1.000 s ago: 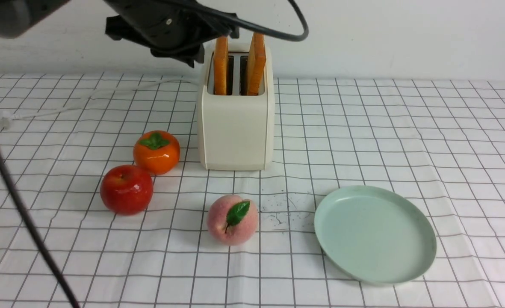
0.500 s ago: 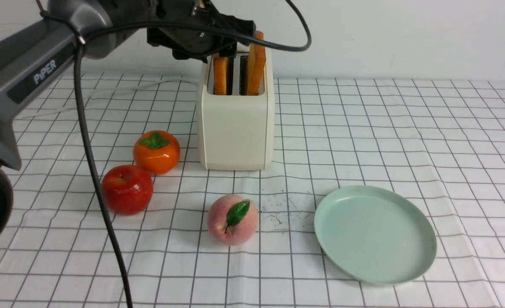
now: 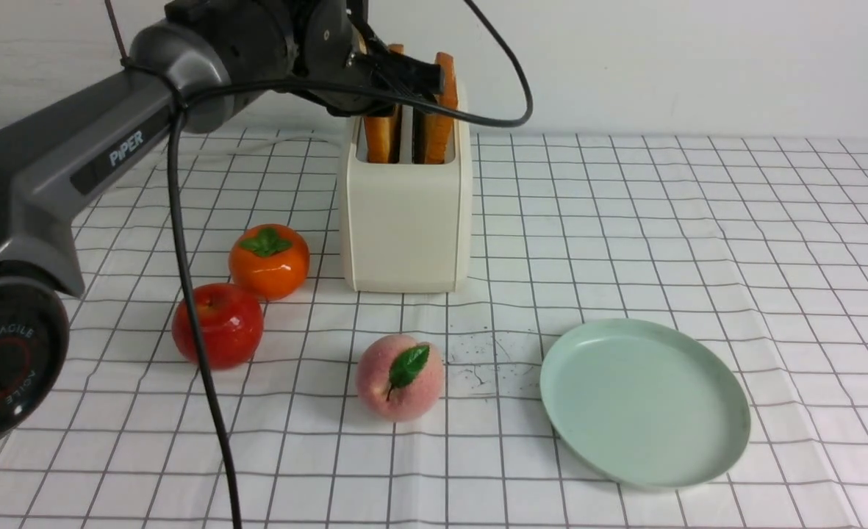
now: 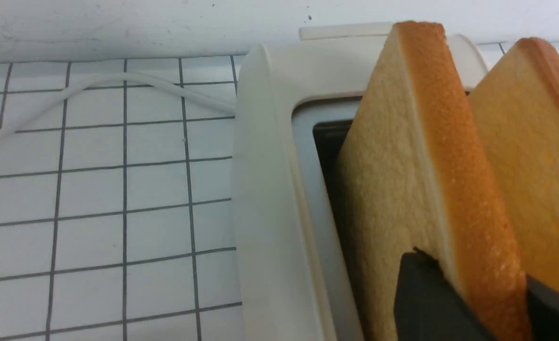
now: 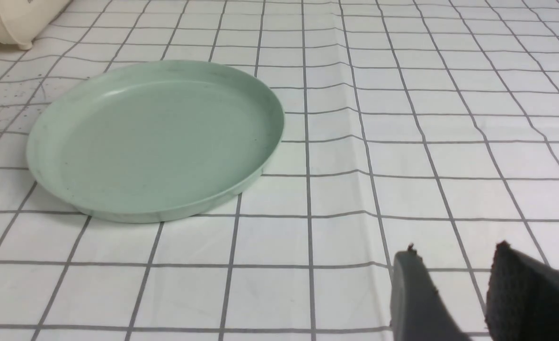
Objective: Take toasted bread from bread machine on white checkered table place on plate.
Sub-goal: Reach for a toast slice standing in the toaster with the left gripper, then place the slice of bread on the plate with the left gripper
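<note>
The cream-white bread machine (image 3: 404,220) stands at the back middle of the white checkered table (image 3: 698,220). Two toasted bread slices stand upright in its slots: a left slice (image 3: 380,136) and a right slice (image 3: 441,110). My left gripper (image 3: 411,73) is over the bread machine. In the left wrist view it (image 4: 471,265) is shut on the left slice (image 4: 402,180), with one finger on each face, beside the other slice (image 4: 535,156). The empty mint-green plate (image 3: 643,404) lies front right. My right gripper (image 5: 455,247) is open and empty above the cloth near the plate (image 5: 151,142).
An orange persimmon (image 3: 268,261), a red apple (image 3: 218,325) and a pink peach (image 3: 400,376) lie left of and in front of the bread machine. Dark specks (image 3: 478,360) mark the cloth beside the peach. The white cord (image 4: 71,90) runs off behind the bread machine. A wall stands close behind.
My left arm has swung right and reached over the bread machine. Its gripper has come down around the left slice. The fruit and the plate have not moved.
</note>
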You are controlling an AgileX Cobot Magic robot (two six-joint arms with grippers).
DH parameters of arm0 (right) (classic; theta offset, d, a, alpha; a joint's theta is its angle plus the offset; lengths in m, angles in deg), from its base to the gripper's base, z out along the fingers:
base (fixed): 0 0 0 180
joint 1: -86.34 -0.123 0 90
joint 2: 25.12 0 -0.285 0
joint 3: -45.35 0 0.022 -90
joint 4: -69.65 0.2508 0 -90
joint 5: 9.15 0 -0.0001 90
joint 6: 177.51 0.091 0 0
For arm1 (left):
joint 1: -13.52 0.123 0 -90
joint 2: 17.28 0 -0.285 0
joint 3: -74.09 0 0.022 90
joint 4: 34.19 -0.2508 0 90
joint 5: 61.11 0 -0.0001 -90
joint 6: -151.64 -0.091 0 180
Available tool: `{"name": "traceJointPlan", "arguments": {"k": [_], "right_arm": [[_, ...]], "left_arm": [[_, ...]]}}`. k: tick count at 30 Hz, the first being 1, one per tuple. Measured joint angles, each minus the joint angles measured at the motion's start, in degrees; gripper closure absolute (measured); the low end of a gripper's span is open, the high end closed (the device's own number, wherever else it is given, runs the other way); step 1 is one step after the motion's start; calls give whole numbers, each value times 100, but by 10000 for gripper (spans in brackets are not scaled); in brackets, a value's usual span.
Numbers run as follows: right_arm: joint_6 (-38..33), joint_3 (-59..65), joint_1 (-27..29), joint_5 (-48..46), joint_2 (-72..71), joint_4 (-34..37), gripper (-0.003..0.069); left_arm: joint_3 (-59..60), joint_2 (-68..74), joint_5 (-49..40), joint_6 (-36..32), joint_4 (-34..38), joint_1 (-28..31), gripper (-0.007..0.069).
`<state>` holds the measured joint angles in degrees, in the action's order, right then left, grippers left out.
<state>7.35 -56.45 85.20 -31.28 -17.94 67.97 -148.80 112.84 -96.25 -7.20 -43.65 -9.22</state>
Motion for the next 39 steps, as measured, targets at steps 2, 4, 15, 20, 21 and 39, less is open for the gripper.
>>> {"name": "traceJointPlan", "arguments": {"k": [2, 4, 15, 20, 21, 39], "right_arm": [[0, 0, 0, 0, 0, 0, 418], [0, 0, 0, 0, 0, 0, 418], [0, 0, 0, 0, 0, 0, 418], [0, 0, 0, 0, 0, 0, 418], [0, 0, 0, 0, 0, 0, 418], [5, 0, 0, 0, 0, 0, 418]], "left_arm": [[0, -140, -60, -3, -19, 0, 526], [5, -448, -81, -20, -26, 0, 526], [85, -2999, -1814, -1254, 1698, 25, 526], [1663, -3292, -2474, -2777, 4485, -279, 526], [2110, -3246, -2359, -3087, 4831, -464, 526], [3828, -1443, 739, -6283, 7843, -1853, 526]]}}
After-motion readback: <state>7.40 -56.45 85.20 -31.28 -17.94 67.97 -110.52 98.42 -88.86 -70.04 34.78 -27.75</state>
